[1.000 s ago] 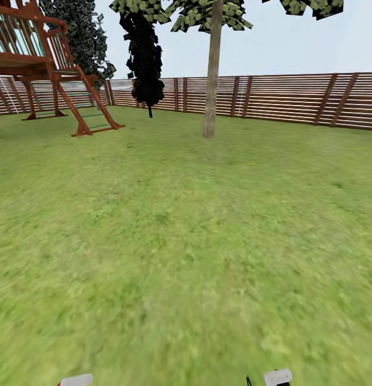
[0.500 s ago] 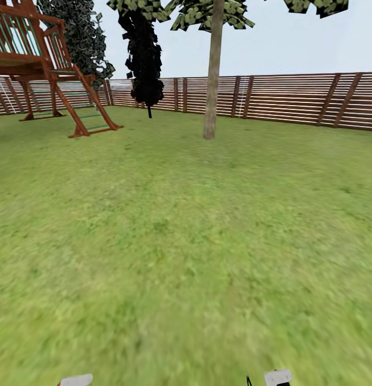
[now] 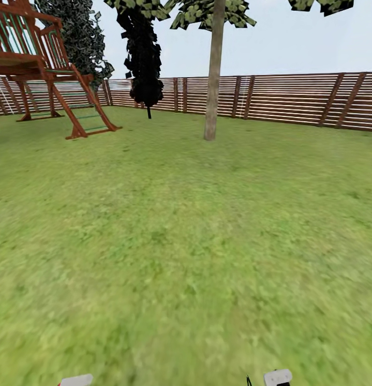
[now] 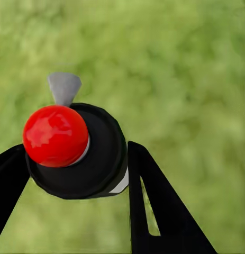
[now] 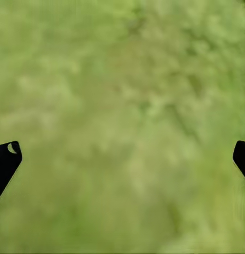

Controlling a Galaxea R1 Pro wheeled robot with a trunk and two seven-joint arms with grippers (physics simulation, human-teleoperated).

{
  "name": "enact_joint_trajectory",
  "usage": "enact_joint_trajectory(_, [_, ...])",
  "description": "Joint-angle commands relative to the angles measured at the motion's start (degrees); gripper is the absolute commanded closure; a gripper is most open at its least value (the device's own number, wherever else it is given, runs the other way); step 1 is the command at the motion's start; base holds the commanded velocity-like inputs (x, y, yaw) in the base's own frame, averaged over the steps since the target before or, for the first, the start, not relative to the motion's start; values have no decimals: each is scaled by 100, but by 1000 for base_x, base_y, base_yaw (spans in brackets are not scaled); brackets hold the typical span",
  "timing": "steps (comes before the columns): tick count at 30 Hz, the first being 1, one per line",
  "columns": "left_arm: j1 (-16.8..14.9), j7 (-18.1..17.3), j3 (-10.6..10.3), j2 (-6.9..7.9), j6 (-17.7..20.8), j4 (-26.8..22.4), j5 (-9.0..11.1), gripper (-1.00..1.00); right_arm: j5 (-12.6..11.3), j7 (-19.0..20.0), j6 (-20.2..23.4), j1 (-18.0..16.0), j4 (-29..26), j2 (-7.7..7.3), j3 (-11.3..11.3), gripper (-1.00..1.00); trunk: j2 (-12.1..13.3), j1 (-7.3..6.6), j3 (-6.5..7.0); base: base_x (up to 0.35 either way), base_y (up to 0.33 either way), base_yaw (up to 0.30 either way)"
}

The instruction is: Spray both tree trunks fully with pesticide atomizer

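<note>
While the left claw [image 4: 74, 174] grips the black-capped, red-knobbed spray bottle [image 4: 74, 151] with a black finger pressed on each side, the right claw [image 5: 122, 159] hangs spread wide over blurred green grass lawn [image 3: 186, 241]. Ahead, well apart, a tall tree's pale grey-brown trunk [image 3: 211, 86] rises before the brown slatted wooden fence [image 3: 293, 99], right of a red-brown wooden play tower [image 3: 41, 64].

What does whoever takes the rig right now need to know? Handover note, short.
Left pincer: shut on the pesticide atomizer, red knob toward the camera, grass below.
Right pincer: open, holding nothing, over grass.
Ahead across the lawn: one pale tree trunk before the wooden fence; play structure to the left.
Done: atomizer picked up.
Left: drive to the trunk, spray it fully, then find and spray the second tree.
</note>
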Motion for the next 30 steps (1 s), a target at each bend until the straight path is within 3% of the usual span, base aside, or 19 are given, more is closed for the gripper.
enact_joint_trajectory(1, [-1, 0, 0, 0, -1, 0, 0, 100, 0, 0, 0, 0, 0, 0, 0, -100, 0, 0, 0, 338, 0, 0])
enact_joint_trajectory(30, [0, -1, 0, -6, -5, 0, -2, 100, 0, 0, 0, 0, 0, 0, 0, -100, 0, 0, 0, 338, 0, 0])
